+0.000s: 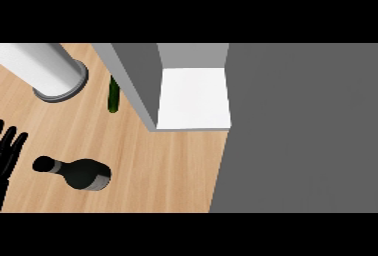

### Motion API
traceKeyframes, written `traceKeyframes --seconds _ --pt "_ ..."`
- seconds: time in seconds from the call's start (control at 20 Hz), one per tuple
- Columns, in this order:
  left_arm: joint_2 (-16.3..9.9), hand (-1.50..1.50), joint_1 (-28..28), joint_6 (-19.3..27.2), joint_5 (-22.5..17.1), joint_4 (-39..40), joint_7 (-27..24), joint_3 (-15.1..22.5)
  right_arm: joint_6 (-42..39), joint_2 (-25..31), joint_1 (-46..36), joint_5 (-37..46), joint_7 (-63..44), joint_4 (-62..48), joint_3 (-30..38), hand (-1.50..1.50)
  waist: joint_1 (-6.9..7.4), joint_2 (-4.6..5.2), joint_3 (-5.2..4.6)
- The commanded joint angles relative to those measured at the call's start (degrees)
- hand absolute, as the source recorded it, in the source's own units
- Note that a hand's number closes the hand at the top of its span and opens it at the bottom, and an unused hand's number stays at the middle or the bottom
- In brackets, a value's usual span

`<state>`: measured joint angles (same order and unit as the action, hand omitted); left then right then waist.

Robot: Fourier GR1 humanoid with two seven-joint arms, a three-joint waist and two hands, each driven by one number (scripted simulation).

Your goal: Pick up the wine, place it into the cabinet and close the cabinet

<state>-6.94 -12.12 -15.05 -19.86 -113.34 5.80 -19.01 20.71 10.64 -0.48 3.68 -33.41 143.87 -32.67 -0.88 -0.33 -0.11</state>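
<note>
Head view: the wine bottle point(77, 173) stands on the wooden counter point(162, 165), below and left of the open cabinet point(193, 97), bare wood between them. The left hand point(9, 147) rests at the view's left edge, just left of the bottle, fingers straight, holding nothing. The open cabinet door's edge runs down from the cabinet.

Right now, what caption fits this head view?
Dark glass wine bottle on wooden counter near open grey cabinet; left robot hand resting open.
</note>
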Motion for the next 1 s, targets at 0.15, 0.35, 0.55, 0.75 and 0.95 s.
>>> traceKeyframes --seconds 0.15,0.35,0.55,0.75,0.95 --pt "1.3 -1.50 -2.9 -4.4 4.2 10.2 -11.6 -1.6 1.5 3.2 1.2 6.5 -3.4 10.2 -0.6 -1.50 0.19 0.05 0.00" --pt "-0.8 -1.50 -0.9 -5.3 3.8 13.5 -11.2 -2.6 3.8 3.6 0.1 8.2 -5.7 11.1 -1.6 -1.50 0.08 0.03 0.01" --pt "0.2 -1.50 -0.8 -5.6 7.8 19.0 -16.3 -1.8 4.5 5.8 0.9 9.9 -6.7 12.2 -4.2 -1.50 -0.25 -0.05 -0.02" --pt "-0.5 -1.50 0.7 -6.6 8.3 24.0 -18.9 -2.2 3.6 8.7 -0.6 4.1 -8.5 14.3 2.1 -1.50 -0.20 0.08 0.02" --pt "-1.0 -1.50 4.6 -6.8 11.4 34.7 -25.6 -2.5 5.7 6.3 -2.2 8.2 -6.6 10.0 -3.5 -1.50 -0.10 0.13 -0.02"
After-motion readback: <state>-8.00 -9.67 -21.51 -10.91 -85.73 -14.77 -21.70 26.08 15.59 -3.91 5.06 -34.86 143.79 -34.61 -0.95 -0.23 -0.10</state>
